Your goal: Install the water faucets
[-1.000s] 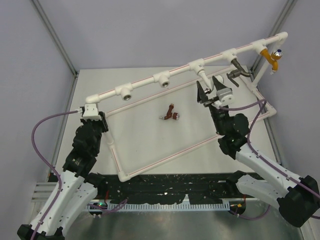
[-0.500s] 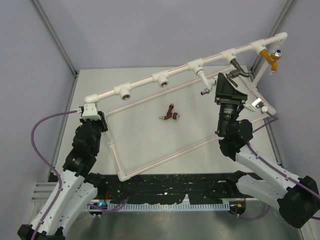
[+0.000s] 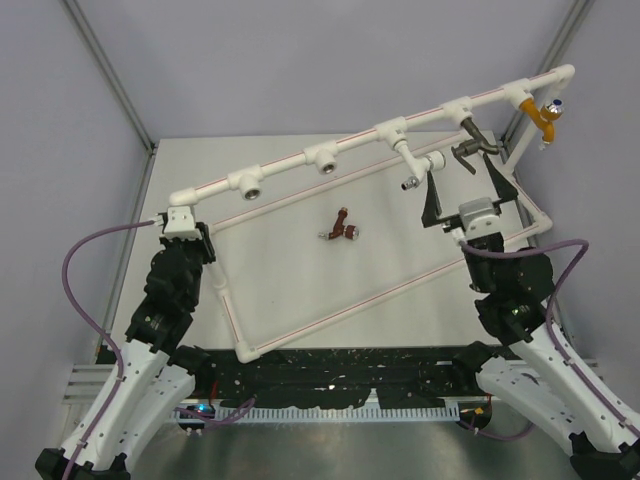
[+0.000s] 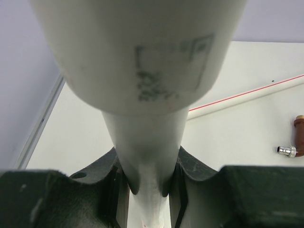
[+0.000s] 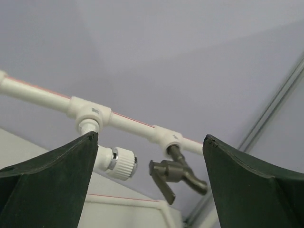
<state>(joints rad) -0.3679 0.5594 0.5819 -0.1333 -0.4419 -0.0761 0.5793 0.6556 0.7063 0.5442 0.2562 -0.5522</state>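
Note:
A reddish-brown water faucet (image 3: 342,228) lies loose on the table inside the white pipe frame (image 3: 330,305); the left wrist view catches it at the right edge (image 4: 297,140). A white water faucet (image 3: 417,166) with a ribbed knob (image 5: 117,162) hangs from a tee on the upper pipe. My right gripper (image 3: 468,193) stands open just below and to its right, nothing between its fingers (image 5: 52,180). My left gripper (image 3: 186,224) is shut on the frame's upright pipe (image 4: 145,142) under the corner elbow.
A grey lever faucet (image 3: 472,147) (image 5: 176,173) and an orange faucet (image 3: 545,118) hang from tees further right. Two tee sockets (image 3: 248,185) (image 3: 326,158) on the upper pipe face forward with nothing in them. Cage posts rise at the back corners.
My right gripper let go of the white faucet, turned, drew back to the right and opened wide. The faucet stays in its tee. The left arm has not moved.

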